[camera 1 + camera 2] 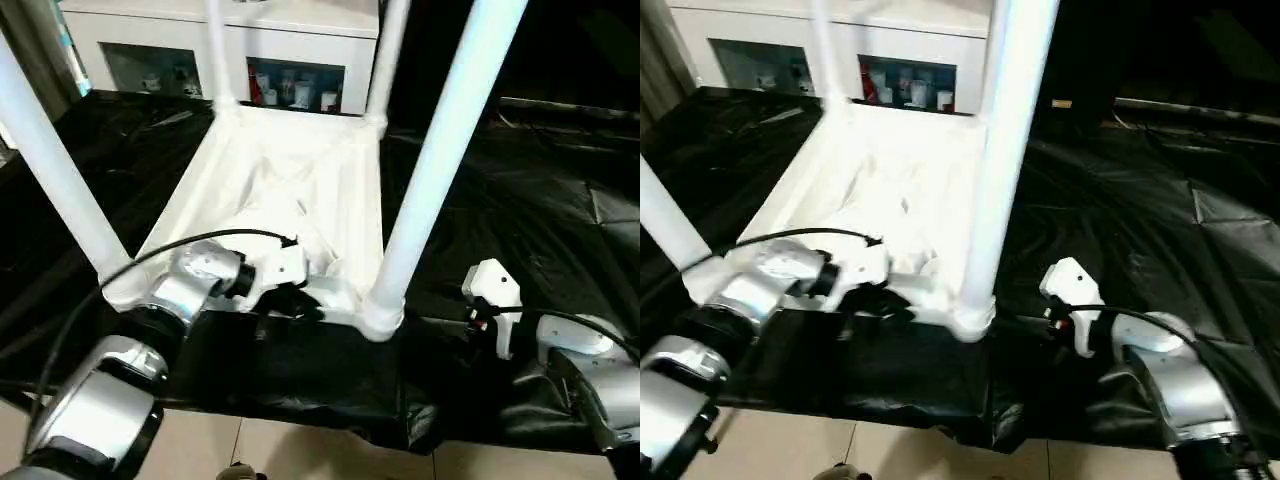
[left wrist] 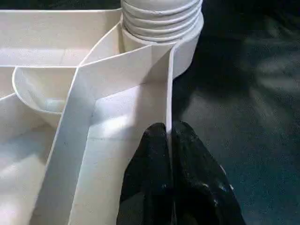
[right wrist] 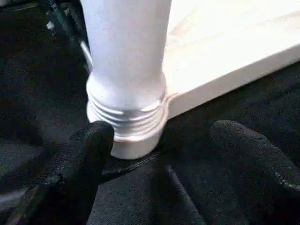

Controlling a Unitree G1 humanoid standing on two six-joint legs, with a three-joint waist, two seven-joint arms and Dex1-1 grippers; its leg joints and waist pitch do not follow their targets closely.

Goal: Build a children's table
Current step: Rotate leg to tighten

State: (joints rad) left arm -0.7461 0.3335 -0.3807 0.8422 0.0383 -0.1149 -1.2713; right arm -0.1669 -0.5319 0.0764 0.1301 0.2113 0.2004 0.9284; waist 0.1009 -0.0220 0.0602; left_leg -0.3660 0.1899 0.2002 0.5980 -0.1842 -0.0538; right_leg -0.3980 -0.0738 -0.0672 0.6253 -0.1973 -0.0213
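Black fingers [image 2: 154, 183] of the left gripper [image 2: 169, 140] are pinched tight on the thin upright rim wall of the tabletop [image 1: 290, 190], one finger on the inner face and one on the outer, so the gripper is clamped onto that near edge. Just beyond the pinch, along the same wall, stands the near right corner socket with the ribbed, flared end of a leg [image 2: 161, 18] seated in it. From the head camera, the left gripper [image 1: 290, 290] meets the near rim between the two near corners, closer to the right one, with its silver forearm [image 1: 190, 280] reaching in from the left. The right gripper [image 3: 161, 136] stands spread wide and holds nothing; its two fingers [image 3: 86, 154] rest low over the black sheet [image 1: 560, 200], one just beside the base of that same near right leg [image 3: 126, 61], though contact cannot be told, the other well apart from it. The right arm's white wrist housing [image 1: 492, 300] sits just to the right of that corner. The tabletop lies upside down on the black sheet, ribbed underside up, with four white legs rising from its corner sockets: the near left leg [image 1: 55, 170], the near right leg [image 1: 440, 160] and two far ones [image 1: 218, 50]. Behind the table stands a white cabinet [image 1: 290, 60] with glass doors.
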